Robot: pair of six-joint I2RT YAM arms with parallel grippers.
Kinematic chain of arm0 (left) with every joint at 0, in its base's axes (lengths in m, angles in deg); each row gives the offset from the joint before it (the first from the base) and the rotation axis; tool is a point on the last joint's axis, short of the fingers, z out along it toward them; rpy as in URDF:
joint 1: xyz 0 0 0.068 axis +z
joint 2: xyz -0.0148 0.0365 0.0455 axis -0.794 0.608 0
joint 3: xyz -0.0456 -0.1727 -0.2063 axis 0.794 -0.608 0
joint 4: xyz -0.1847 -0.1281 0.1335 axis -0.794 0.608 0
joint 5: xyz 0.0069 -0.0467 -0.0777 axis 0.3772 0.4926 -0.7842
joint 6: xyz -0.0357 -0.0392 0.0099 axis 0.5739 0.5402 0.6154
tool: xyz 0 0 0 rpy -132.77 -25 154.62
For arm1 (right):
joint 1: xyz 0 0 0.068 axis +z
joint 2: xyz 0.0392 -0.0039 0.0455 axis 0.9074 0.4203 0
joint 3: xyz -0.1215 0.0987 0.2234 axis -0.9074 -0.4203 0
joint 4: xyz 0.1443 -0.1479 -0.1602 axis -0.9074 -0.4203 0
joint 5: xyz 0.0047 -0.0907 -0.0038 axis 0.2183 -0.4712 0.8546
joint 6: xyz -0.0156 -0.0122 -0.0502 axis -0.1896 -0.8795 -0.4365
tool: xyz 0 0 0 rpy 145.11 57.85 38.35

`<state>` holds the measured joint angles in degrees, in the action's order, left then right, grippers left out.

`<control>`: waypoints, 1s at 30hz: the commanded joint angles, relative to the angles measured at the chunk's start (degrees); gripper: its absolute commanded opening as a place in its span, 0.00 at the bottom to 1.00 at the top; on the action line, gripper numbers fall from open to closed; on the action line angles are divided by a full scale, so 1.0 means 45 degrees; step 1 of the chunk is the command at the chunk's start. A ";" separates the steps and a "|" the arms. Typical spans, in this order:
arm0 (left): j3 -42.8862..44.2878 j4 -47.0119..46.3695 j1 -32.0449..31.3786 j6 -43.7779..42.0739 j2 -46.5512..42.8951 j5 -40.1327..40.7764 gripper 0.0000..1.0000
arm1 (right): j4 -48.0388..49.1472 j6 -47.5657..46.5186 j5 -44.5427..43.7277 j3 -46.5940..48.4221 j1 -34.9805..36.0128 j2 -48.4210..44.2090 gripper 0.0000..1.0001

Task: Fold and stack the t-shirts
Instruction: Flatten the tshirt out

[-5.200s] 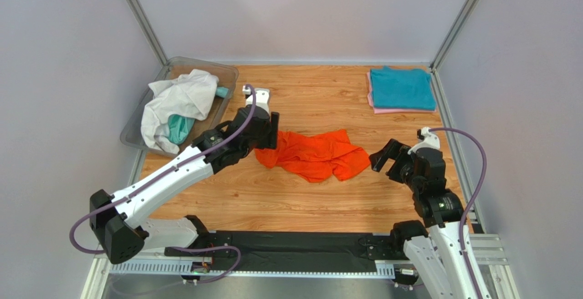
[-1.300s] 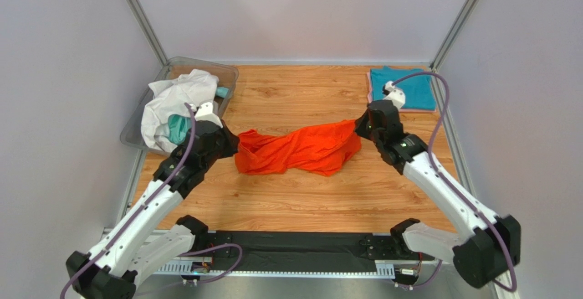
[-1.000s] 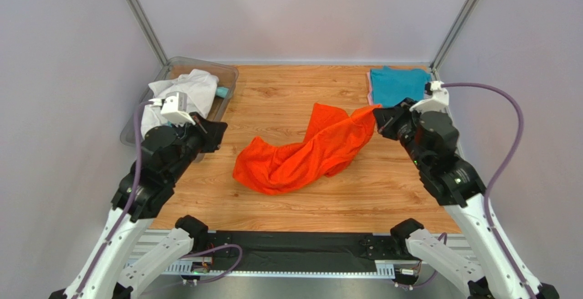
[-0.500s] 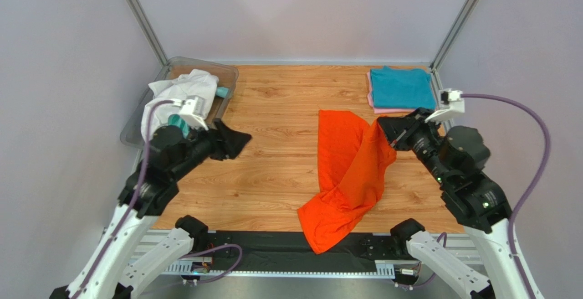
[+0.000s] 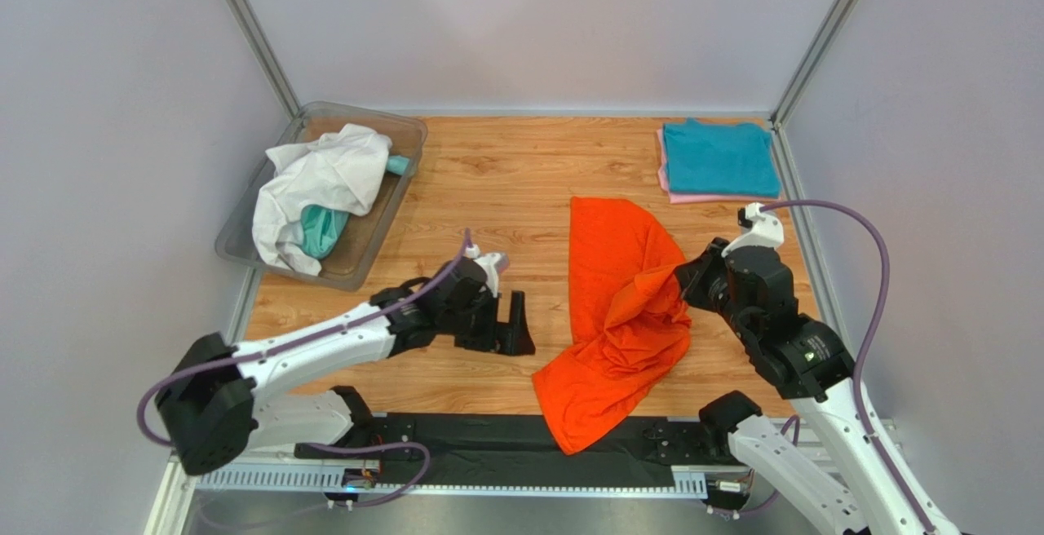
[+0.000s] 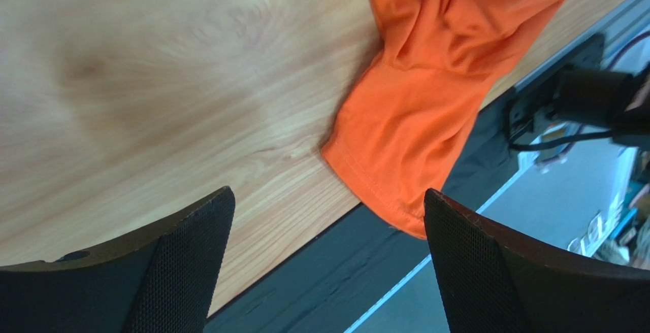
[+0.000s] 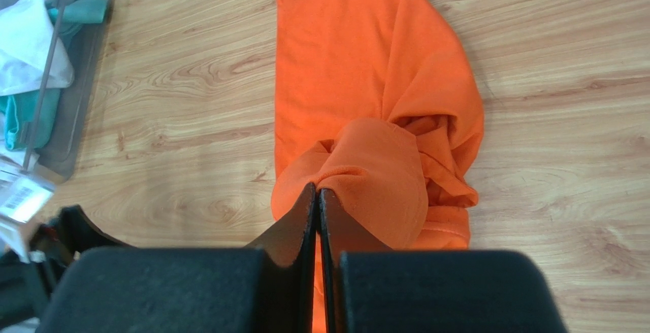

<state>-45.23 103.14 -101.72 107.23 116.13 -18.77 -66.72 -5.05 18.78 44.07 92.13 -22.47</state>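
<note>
The orange t-shirt point(image 5: 619, 303) lies crumpled lengthwise right of the table's middle, its lower end hanging over the near edge. My right gripper point(image 5: 686, 287) is shut on a bunched fold of the orange t-shirt point(image 7: 374, 173), held well above the wood. To the left, my left gripper point(image 5: 512, 325) stands open low over bare wood, nothing between its fingers point(image 6: 187, 261); the orange t-shirt's hem point(image 6: 397, 150) lies just ahead of it. A folded teal t-shirt point(image 5: 718, 158) rests on a pink one point(image 5: 717, 197) at the back right. White point(image 5: 321, 174) and teal point(image 5: 321, 229) t-shirts sit in the bin.
A clear plastic bin point(image 5: 368, 242) stands at the back left. The black rail point(image 5: 490, 437) runs along the table's near edge, below the left gripper. Grey walls close the sides and back.
The left gripper let go of the orange t-shirt, opened, and swung down toward the near middle. The right gripper pulled the shirt rightward and lifted it, so it now drapes over the near edge.
</note>
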 commanded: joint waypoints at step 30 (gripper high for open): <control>0.3054 0.1442 -0.4797 0.2200 0.3956 0.6001 0.00 | -0.0802 -0.0720 -0.1201 -0.0567 0.0020 -0.1621 0.00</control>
<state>-33.43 103.91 -123.19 119.78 142.25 0.31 -69.78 -6.67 14.67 39.35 92.13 -29.77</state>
